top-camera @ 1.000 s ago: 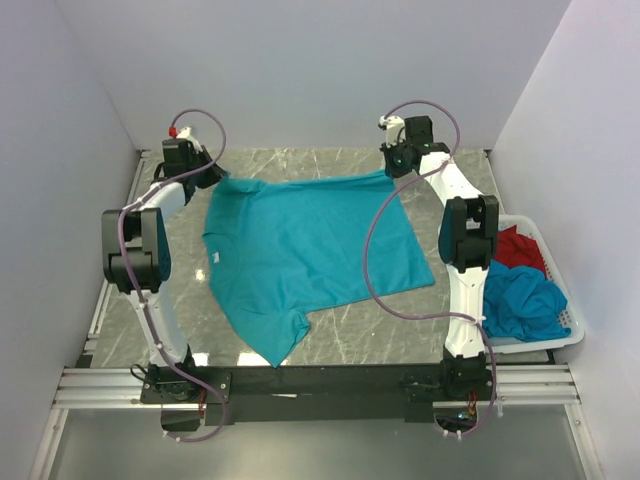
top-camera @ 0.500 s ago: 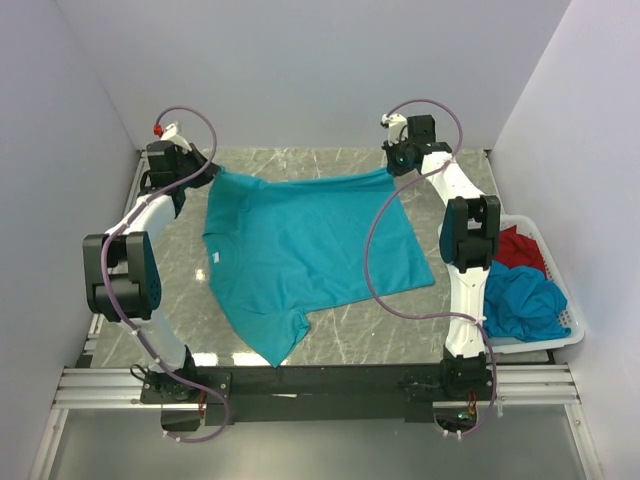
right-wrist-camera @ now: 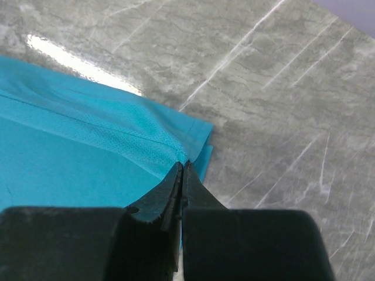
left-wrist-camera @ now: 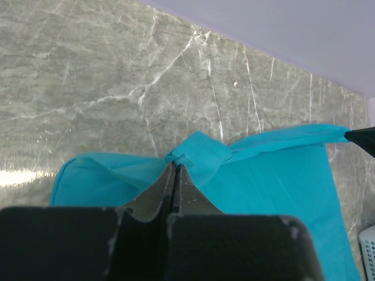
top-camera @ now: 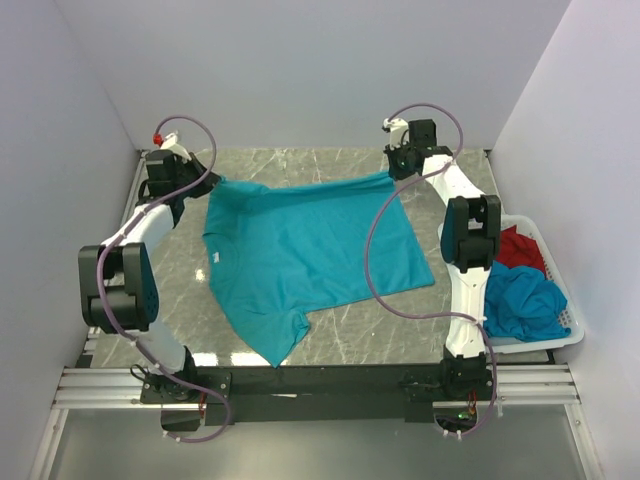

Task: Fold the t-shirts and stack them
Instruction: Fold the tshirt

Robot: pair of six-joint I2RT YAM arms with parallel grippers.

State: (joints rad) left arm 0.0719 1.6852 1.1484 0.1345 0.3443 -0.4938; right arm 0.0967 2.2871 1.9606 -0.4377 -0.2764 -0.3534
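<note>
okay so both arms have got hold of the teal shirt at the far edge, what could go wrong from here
1. Each pincer, left and right, pinches only a thin bit of the teal shirt at a corner, so the cloth could slip out if pulled.
2. The near sleeve lies at the table's front edge beside the arm bases; dragging may bunch or snag it.
3. The right arm's cable loops over the shirt and could catch the cloth.
</note>
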